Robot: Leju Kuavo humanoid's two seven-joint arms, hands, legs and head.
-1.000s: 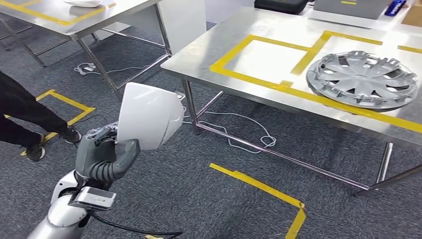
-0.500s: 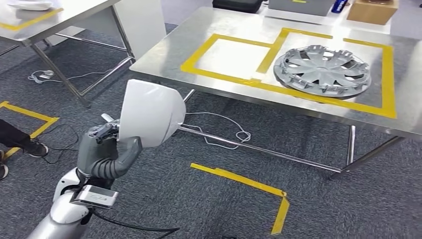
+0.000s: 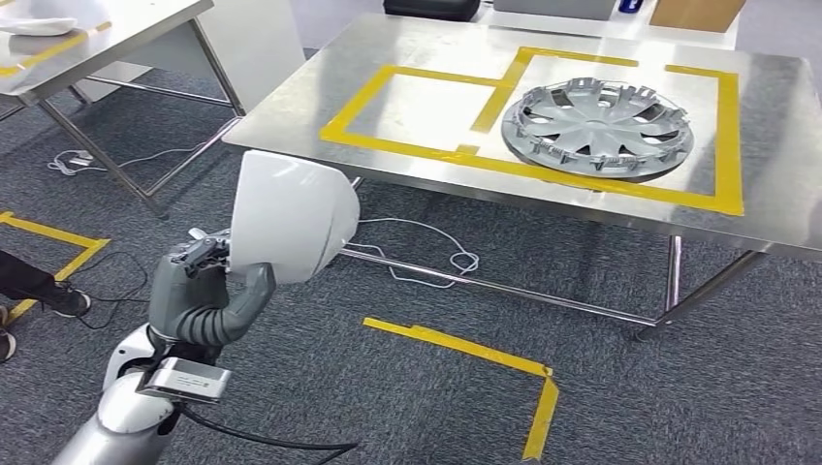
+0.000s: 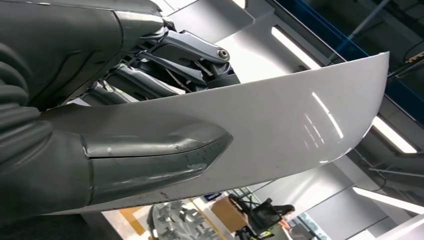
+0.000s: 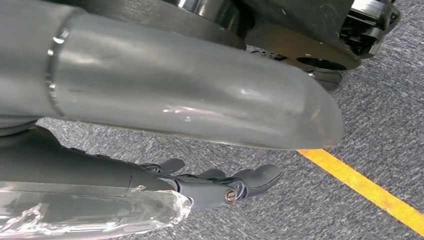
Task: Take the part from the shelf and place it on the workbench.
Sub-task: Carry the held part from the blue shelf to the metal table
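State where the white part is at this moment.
In the head view, the white part is at lower left, gripped by the left hand above the carpet, short of the workbench with the hubcap.

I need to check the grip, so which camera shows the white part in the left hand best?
The head view: the whole white part shows, upright in the left hand, thumb across its lower edge. The left wrist view gives a close look at the thumb pressed on its glossy face, but cuts off its outline.

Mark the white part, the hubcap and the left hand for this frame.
white part (image 3: 291, 218): head view, middle of its glossy face.
hubcap (image 3: 598, 124): head view, centre hub, lying on the steel workbench.
left hand (image 3: 208, 295): head view, grey palm below the part it holds.
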